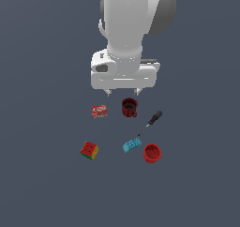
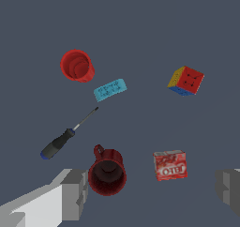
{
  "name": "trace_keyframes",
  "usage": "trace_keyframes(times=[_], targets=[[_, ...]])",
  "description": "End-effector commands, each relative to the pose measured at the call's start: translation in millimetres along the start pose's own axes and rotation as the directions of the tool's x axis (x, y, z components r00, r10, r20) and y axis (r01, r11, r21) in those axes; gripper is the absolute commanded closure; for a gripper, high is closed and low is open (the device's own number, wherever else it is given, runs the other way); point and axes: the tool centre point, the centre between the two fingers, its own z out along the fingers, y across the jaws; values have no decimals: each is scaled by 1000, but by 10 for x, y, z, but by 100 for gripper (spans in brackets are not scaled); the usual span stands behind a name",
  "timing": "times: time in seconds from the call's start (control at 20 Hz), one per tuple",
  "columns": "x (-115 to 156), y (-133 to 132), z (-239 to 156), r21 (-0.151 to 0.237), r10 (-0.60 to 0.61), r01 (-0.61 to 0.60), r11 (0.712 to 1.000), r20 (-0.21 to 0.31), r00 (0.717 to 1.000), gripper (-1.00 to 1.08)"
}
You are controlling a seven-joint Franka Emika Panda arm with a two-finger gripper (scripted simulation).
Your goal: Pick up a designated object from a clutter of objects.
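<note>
The cyan studded brick [image 1: 132, 145] lies flat on the grey floor between the screwdriver tip and the bright red cup; it also shows in the wrist view [image 2: 110, 89]. My gripper [image 1: 123, 93] hangs high above the scene, over the dark red mug [image 1: 129, 107], well apart from the brick. Its fingers [image 2: 75, 193] stand wide apart and hold nothing. The mug also shows in the wrist view [image 2: 107, 171], between the fingers.
A bright red cup [image 1: 152, 153] stands just to the exterior view's right of the brick. A black-handled screwdriver [image 1: 150, 122] points at the brick. A multicoloured cube [image 1: 89, 150] and a flat red packet [image 1: 99, 111] lie to the exterior view's left.
</note>
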Motion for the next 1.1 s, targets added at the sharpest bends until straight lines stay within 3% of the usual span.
trace_keyframes(times=[0.0, 0.5, 1.05], targets=[[-3, 10, -2, 0, 0, 0, 1000, 0, 1000, -92], [48, -15, 65, 3, 39, -39, 999, -1, 999, -92], [254, -103, 372, 17, 217, -217, 976, -2, 976, -92]])
